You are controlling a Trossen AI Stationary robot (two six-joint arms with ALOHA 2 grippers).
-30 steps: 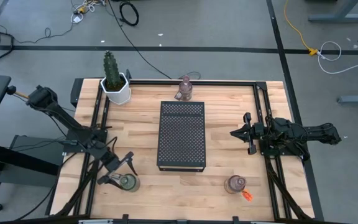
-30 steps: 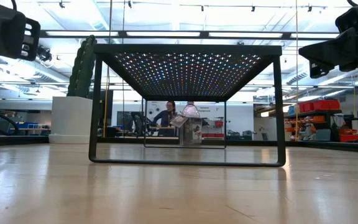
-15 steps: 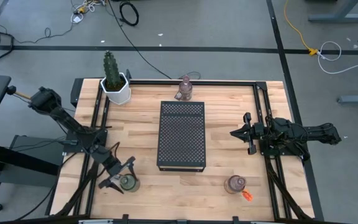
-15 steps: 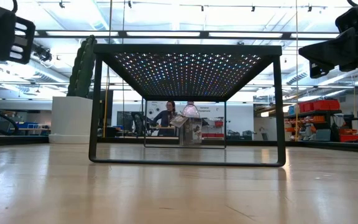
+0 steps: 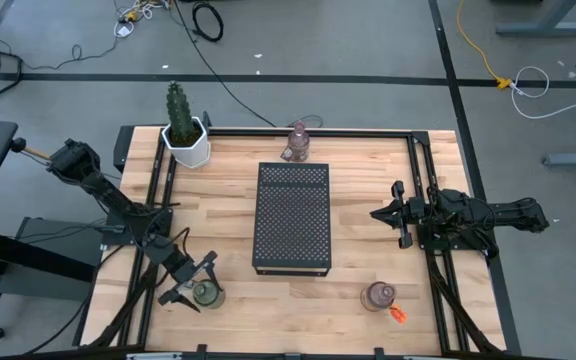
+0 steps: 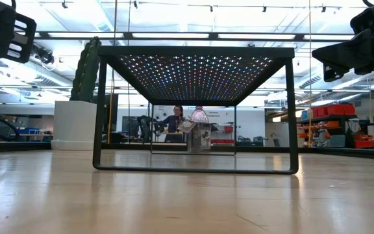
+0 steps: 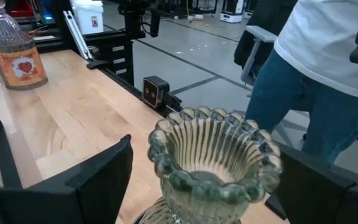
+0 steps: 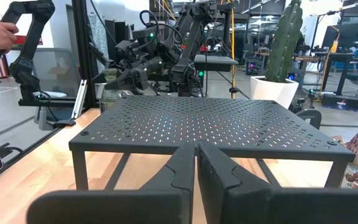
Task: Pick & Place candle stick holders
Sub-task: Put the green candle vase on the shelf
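Left tool (image 5: pixel 200 287) low at near-left table (image 5: pixel 368 180) corner, fingers spread either side of green ribbed glass candle holder (image 7: pixel 213 165), not pinching. Right tool (image 8: pixel 196 163) pressed together, empty, hovering right of black perforated metal stand (image 5: pixel 292 215).

Green holder (image 7: pixel 213 162): ribbed glossy glass w/ beaded rim. Table (image 5: pixel 368 190): pale wood planks, smooth, satin. Centre rack (image 5: pixel 292 215): matt black perforated metal. Upper-left pot (image 5: pixel 189 146): smooth white.

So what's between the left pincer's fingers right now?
The green glass holder stands between its open fingers; the high view shows the left pincer around it.
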